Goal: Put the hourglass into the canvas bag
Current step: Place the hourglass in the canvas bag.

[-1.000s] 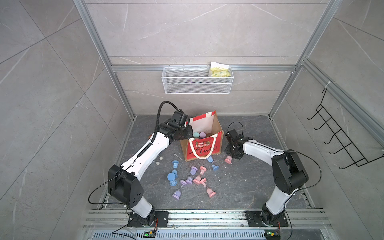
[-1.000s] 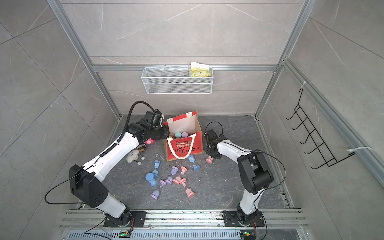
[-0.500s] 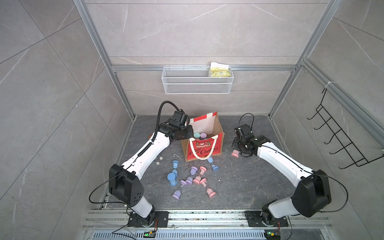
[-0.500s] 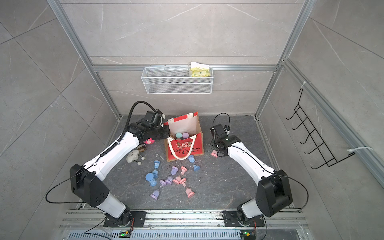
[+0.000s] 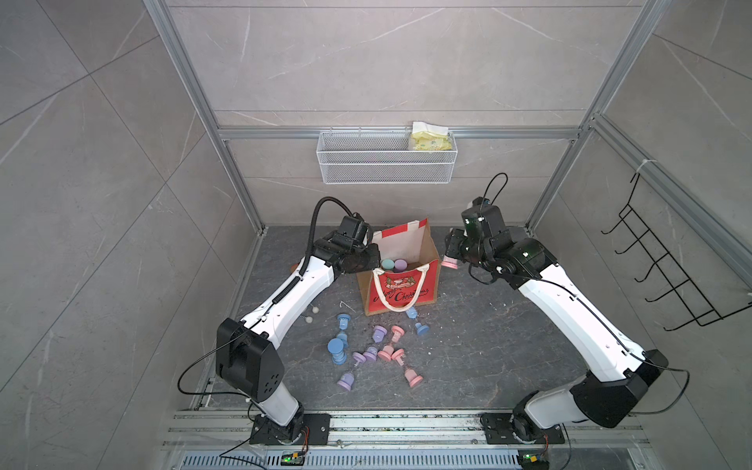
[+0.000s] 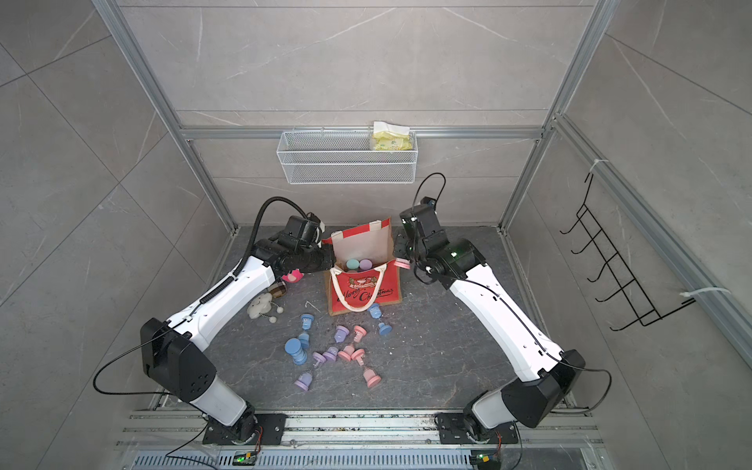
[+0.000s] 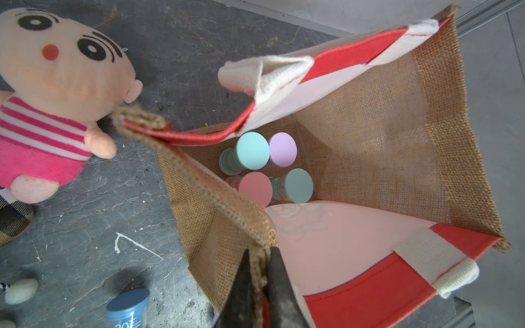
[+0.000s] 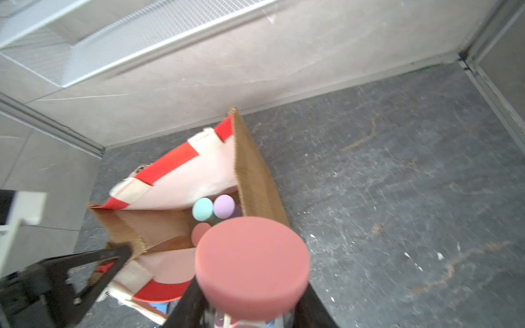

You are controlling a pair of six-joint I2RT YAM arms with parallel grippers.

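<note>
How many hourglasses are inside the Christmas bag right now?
4, in the canvas bag: pink hourglass and front teal hourglass against the printed front, rear teal hourglass and purple hourglass behind them. More may be hidden.

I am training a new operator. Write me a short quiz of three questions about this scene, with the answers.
1. True or false: the left hand is shut on the burlap rim of the bag.
2. What colour is the hourglass that the right hand holds? A blue, B pink, C purple.
3. In the left wrist view, how many hourglasses in the bag can you count?

Key
1. True.
2. B.
3. Four: two teal, one purple, one pink.
</note>
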